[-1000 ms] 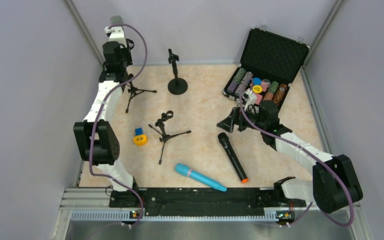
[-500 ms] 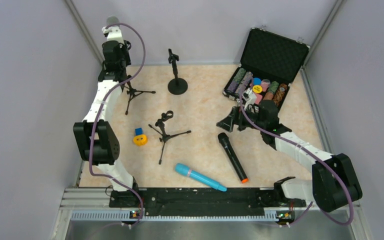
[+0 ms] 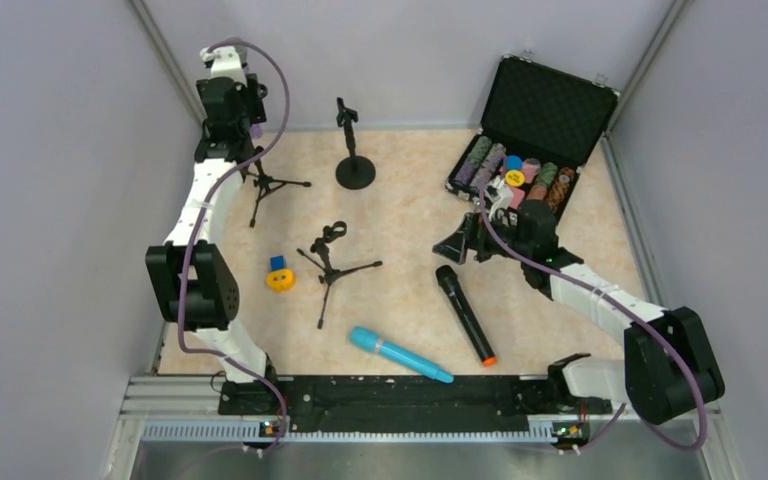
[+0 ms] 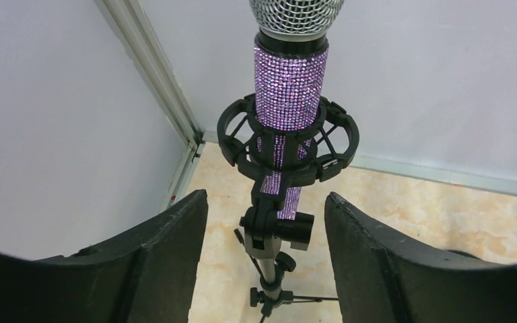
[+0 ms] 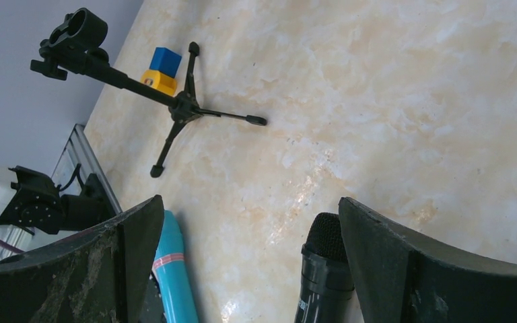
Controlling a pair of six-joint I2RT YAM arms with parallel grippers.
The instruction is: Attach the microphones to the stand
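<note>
The glittery purple microphone [image 4: 289, 81] with a silver mesh head stands upright in the black clip of a tripod stand [image 4: 269, 232] by the back-left corner. My left gripper [image 4: 264, 197] is open, its fingers apart on either side of the stand and touching nothing. In the top view my left arm [image 3: 225, 100] hides most of that microphone. The black microphone [image 3: 465, 313] and the light blue microphone [image 3: 400, 354] lie on the floor. My right gripper [image 5: 249, 200] is open well above the floor, the black microphone's head [image 5: 323, 235] beside its right finger.
A second tripod stand [image 3: 332, 262] stands mid-floor, and a round-base stand [image 3: 354, 168] stands at the back. A yellow and blue toy [image 3: 280, 276] lies left of centre. An open black case [image 3: 540, 110] with poker chips sits at the back right.
My left gripper has shifted slightly toward the back corner, and my arm now covers more of the mesh head in the top view. The right arm has barely moved.
</note>
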